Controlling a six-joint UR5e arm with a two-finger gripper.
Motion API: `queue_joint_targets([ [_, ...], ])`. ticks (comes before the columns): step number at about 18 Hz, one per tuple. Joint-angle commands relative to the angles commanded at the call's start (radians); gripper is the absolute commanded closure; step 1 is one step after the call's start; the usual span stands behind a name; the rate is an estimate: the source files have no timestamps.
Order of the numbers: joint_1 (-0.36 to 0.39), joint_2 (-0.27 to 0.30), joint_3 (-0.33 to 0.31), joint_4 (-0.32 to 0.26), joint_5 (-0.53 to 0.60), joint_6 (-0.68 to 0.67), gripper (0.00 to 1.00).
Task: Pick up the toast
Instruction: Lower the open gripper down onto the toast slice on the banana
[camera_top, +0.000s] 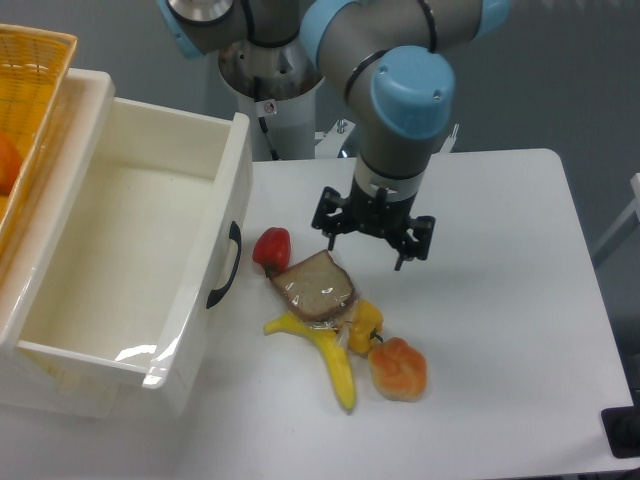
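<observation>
Nearest the camera, low in the frame right of centre, an orange-tan lumpy pastry-like item sits on the white worktop, with a yellow banana curving just to its left and a yellow pepper wedged between them. The flat brown plastic-wrapped toast slice with darker crust lies at the centre of the frame, tilted, resting partly on the banana and the pepper, with a small red pepper touching its upper-left corner. To take the toast cleanly, my judgement is that the claw should come down over the slice with its fingers straddling two opposite crust edges, turned so neither finger lands on the red pepper or the yellow one; since the slice is propped on the fruit and its wrap looks slick, a low, centred pinch would hold better than a nip at one corner. Just beyond, above and right of the toast, the black two-finger claw hangs spread wide, empty, touching nothing and clear of the slice. Farther off, at the left of the frame, stands a white open drawer-like box with a black handle, and a yellow woven basket fills the upper-left corner.
</observation>
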Motion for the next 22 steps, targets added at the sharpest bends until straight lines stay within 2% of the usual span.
queue_joint_targets([
  [5,0.003,-0.009,-0.003,0.003,-0.005,0.029,0.0],
  [8,0.003,-0.041,-0.006,0.003,-0.006,0.026,0.0],
  [11,-0.001,-0.064,-0.035,0.009,-0.006,0.028,0.0],
  [14,-0.009,-0.081,-0.066,0.047,-0.006,0.023,0.0],
  [18,-0.017,-0.142,-0.084,0.106,-0.008,0.023,0.0],
  [22,-0.017,-0.172,-0.107,0.112,-0.012,0.028,0.0],
])
